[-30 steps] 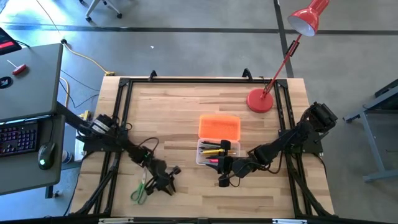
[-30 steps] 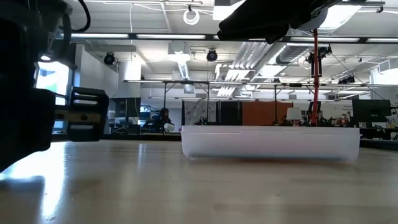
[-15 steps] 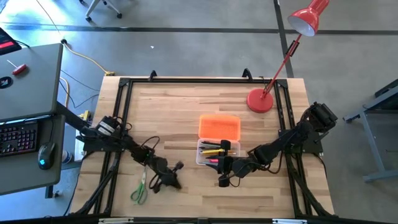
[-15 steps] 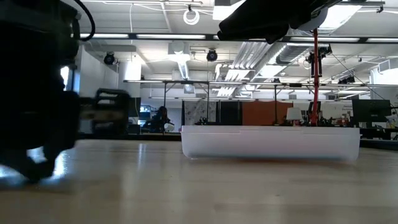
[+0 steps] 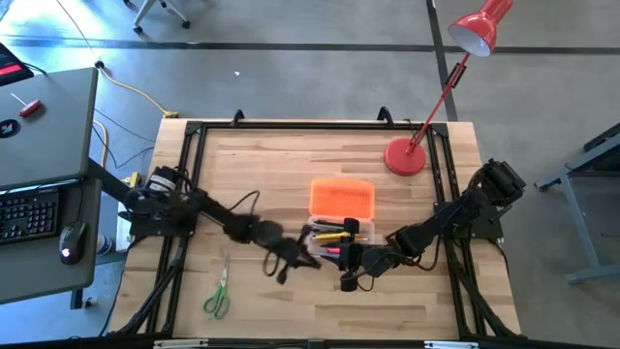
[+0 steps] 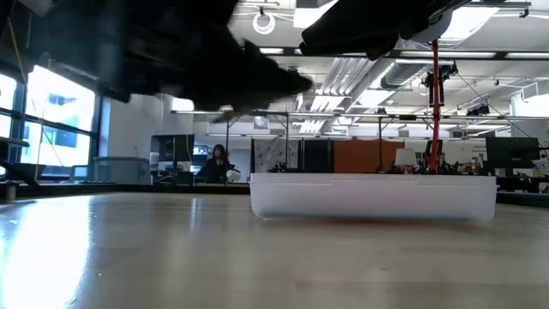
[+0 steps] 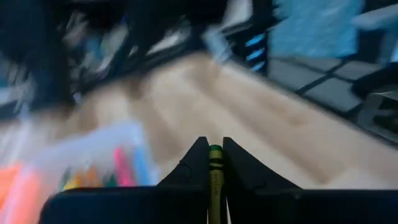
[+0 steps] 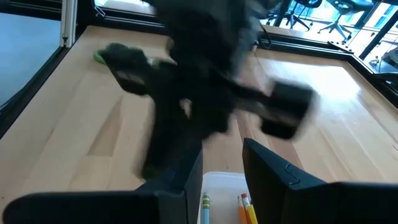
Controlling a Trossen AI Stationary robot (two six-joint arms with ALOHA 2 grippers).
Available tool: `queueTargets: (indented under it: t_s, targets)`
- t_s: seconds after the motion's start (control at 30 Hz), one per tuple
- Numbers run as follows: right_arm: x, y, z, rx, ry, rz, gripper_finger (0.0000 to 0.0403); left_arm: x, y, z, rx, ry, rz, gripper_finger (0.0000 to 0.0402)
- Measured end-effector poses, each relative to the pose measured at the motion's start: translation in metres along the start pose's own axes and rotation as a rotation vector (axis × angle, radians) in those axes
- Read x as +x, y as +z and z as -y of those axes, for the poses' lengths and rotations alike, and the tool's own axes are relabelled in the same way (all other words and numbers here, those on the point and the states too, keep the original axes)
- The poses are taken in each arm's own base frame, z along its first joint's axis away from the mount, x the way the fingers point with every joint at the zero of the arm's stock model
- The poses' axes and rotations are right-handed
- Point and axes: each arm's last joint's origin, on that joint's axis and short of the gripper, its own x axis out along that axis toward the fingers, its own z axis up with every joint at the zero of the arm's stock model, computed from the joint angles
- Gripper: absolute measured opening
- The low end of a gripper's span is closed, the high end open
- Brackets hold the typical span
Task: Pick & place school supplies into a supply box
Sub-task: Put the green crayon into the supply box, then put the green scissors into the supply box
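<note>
Both arms are matte black, built of chunky jointed segments with thin black cables looping alongside. The left gripper (image 7: pixel 215 163) ends in two wedge-shaped black fingers; the right gripper (image 8: pixel 222 163) has the same wedge-shaped black fingers.

red desk lamp (image 5: pixel 426 107) at table's (image 5: pixel 262 165) far right corner, grey desk (image 5: pixel 44 126) with keyboard (image 5: pixel 27 213) and mouse (image 5: pixel 66 254) off the left side

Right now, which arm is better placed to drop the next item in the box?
Left. The left gripper holds a green crayon beside the supply box; the right gripper hovers at the box's near edge, apparently empty.
</note>
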Motion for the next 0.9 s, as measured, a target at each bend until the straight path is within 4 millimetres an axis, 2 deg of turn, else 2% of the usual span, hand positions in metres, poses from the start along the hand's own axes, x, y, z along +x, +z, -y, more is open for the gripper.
queueTargets:
  t_s: [0.17,0.33,0.53,0.67,0.9]
  targets:
    - [0.0,0.0,0.0,0.0,-0.001,-0.001,0.0094,0.011,-0.002,-0.027,-0.124,0.045,-0.211,0.0047]
    - [0.0,0.0,0.0,-0.001,-0.001,-0.001,0.0094,0.019,0.007,-0.044,-0.1,0.115,-0.215,0.0041]
    - [0.0,0.0,0.0,-0.013,-0.005,-0.001,0.0094,0.016,0.006,-0.064,-0.202,0.204,-0.214,0.0069]
    - [0.001,0.0,0.001,-0.126,-0.024,-0.001,0.0094,0.014,0.004,-0.068,-0.277,0.216,-0.211,0.0082]
    - [-0.005,0.003,-0.001,-0.048,0.003,0.013,0.0094,0.016,0.0,-0.068,-0.274,0.227,-0.22,0.0087]
